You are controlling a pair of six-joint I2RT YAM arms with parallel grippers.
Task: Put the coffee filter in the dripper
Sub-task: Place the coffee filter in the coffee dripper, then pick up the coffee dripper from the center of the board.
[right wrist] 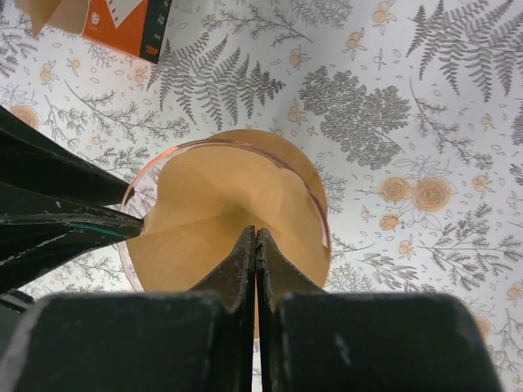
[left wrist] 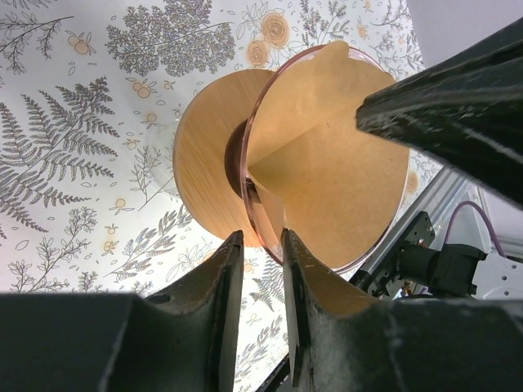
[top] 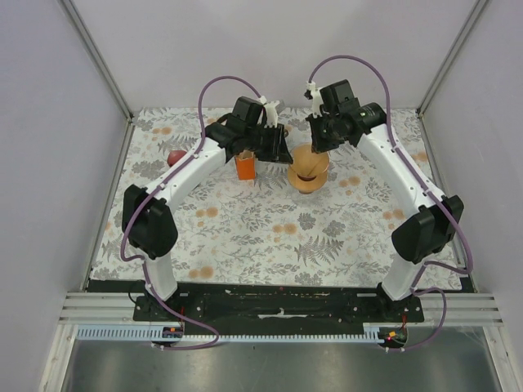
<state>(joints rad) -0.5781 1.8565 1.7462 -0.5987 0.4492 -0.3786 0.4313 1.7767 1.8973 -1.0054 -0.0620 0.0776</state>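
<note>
Left end effector [left wrist: 261,237] was open at the coffee filter [left wrist: 327,163] edge; right end effector [right wrist: 256,233], jaws together, pressed inside the dripper [left wrist: 200,155]; pulling could tear it.

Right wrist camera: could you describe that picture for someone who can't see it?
A brown paper coffee filter sits in a clear dripper, with the shut right gripper pointing into its middle from below. The left gripper is open at the filter's left edge, above a leaf-patterned tablecloth.
</note>
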